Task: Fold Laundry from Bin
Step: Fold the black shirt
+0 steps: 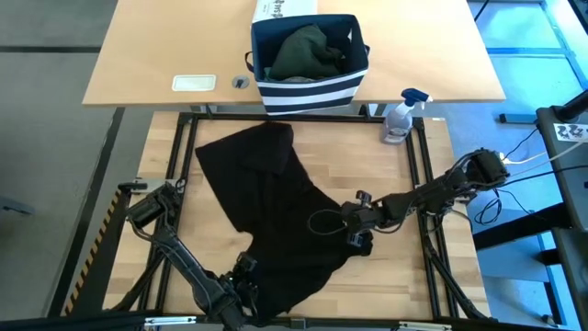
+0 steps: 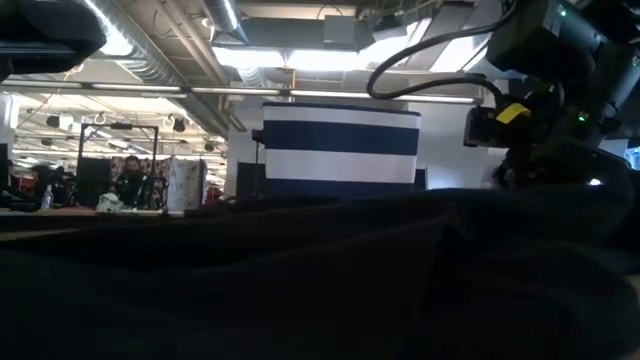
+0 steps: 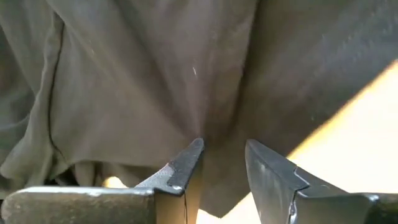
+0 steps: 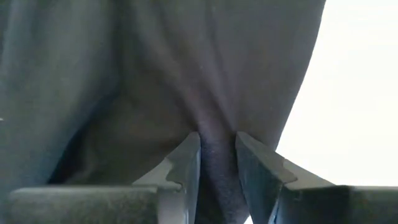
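Two grippers are at the black garment spread on the table: left gripper at its near hem, fingers clamped on bunched cloth, right gripper part open at its right edge. More laundry sits in the bin. Risk: a thin pinch may slip if the arms pull apart unevenly.

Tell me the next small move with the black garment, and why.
Probably close the right tool on the cloth, then draw both tools apart to pull it flat. Only the left tool pinches an edge of the black garment, which lies rumpled across the table.
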`<action>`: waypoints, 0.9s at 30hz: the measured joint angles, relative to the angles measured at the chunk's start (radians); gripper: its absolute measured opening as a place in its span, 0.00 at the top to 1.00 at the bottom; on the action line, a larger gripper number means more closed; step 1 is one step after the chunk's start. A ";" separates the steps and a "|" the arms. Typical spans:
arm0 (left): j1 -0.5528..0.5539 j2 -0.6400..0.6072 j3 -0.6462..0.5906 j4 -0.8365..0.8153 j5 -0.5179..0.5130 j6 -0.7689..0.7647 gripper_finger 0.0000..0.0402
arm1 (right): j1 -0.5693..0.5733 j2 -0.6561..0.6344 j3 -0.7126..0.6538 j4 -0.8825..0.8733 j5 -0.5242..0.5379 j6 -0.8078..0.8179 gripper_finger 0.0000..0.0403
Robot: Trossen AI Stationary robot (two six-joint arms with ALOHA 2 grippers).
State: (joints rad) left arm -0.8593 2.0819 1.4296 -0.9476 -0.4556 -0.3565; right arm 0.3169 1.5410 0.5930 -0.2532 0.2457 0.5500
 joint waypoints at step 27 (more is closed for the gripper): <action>0.035 -0.030 0.022 0.039 -0.137 0.001 0.72 | 0.145 -0.254 0.083 0.236 0.079 -0.181 0.73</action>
State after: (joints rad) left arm -0.8242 2.0521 1.4513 -0.9087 -0.5928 -0.3555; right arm 0.4620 1.2869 0.6765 -0.0176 0.3245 0.3694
